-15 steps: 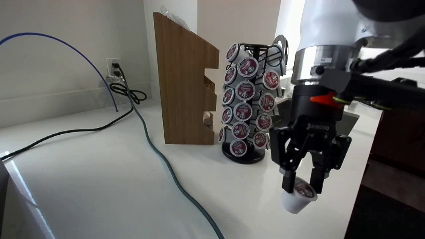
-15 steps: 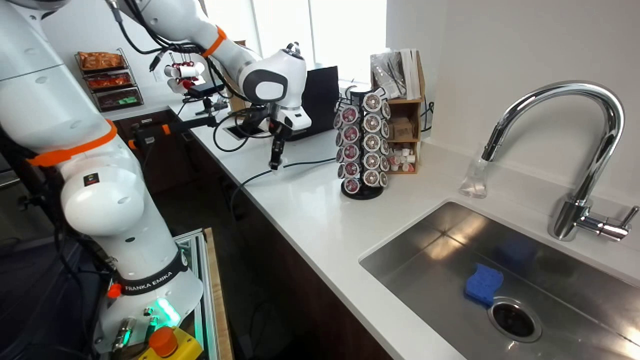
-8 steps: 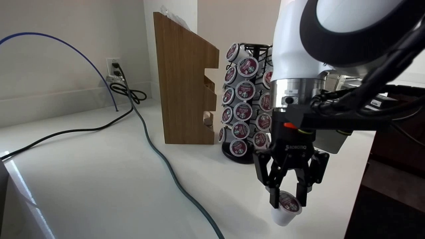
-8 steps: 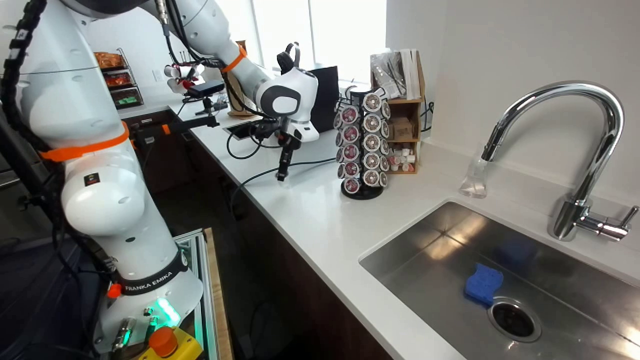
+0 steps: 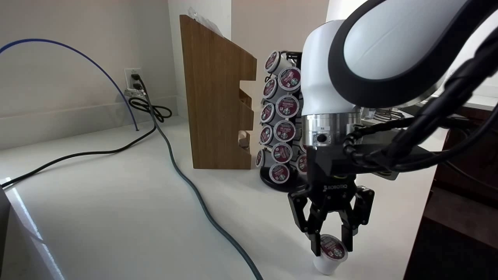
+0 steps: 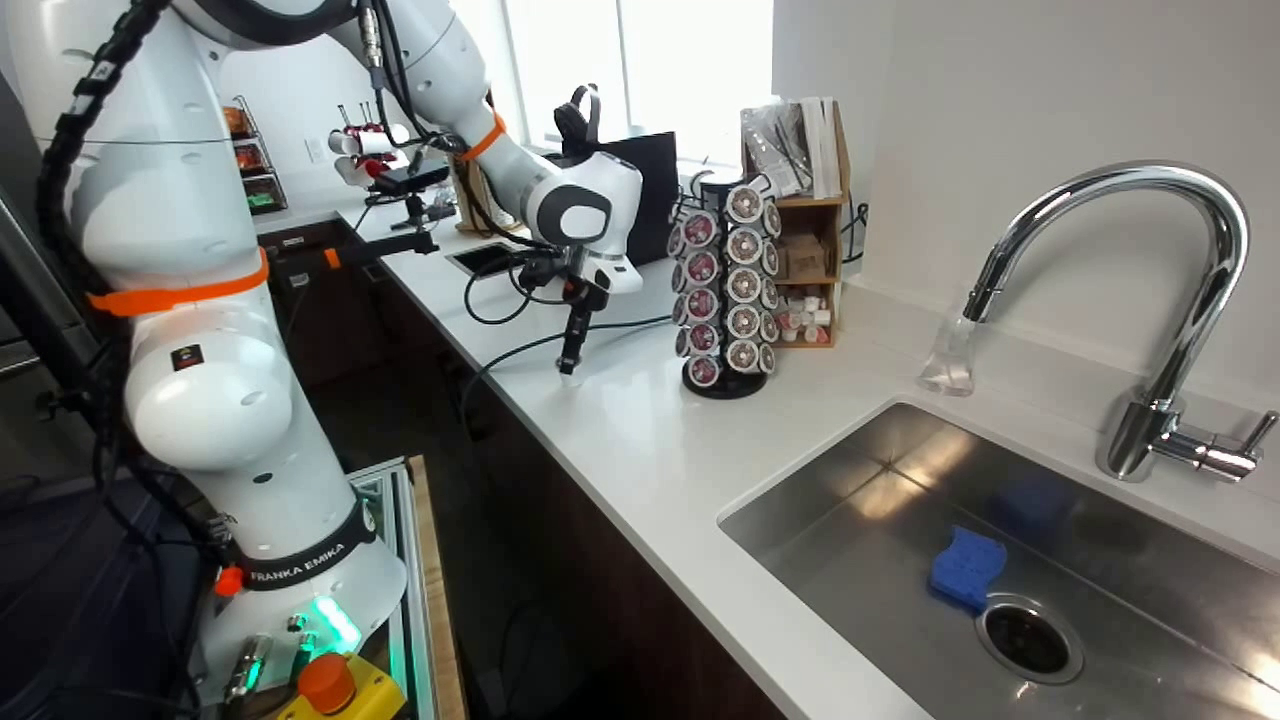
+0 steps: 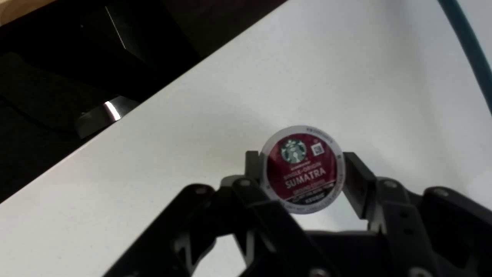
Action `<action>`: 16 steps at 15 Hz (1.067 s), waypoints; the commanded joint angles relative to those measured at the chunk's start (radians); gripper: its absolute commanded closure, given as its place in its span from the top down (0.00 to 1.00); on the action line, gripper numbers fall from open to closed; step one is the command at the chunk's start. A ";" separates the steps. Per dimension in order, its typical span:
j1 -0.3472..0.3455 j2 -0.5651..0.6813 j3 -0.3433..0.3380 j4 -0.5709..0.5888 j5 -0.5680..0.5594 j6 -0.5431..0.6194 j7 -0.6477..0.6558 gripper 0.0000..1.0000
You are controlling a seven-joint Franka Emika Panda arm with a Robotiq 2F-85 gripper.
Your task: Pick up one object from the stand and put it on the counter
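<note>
The coffee pod, white cup with a dark red lid, is between the fingers of my gripper. In the wrist view the fingertips press both sides of the pod's rim, lid facing the camera. The pod is tilted in an exterior view, low over the white counter; I cannot tell whether its base touches. It shows small under the gripper in an exterior view. The stand, a black carousel with columns of pods, is behind the gripper, partly hidden by the arm; it is whole in an exterior view.
A slanted wooden block stands beside the stand. A dark green cable crosses the counter near the gripper. The sink with a blue sponge and a faucet lie beyond the stand. The counter's edge runs near the pod.
My gripper has moved down with the pod held in it, and leftward in an exterior view, nearer the counter. The arm now covers more of the stand there.
</note>
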 commanded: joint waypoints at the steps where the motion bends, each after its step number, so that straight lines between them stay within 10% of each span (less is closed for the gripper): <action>1: 0.024 0.023 -0.013 0.019 -0.025 0.009 0.033 0.87; 11: 0.041 -0.232 -0.008 -0.040 -0.174 -0.053 0.048 1.00; 16: 0.013 -0.519 -0.025 -0.077 -0.156 -0.175 -0.229 1.00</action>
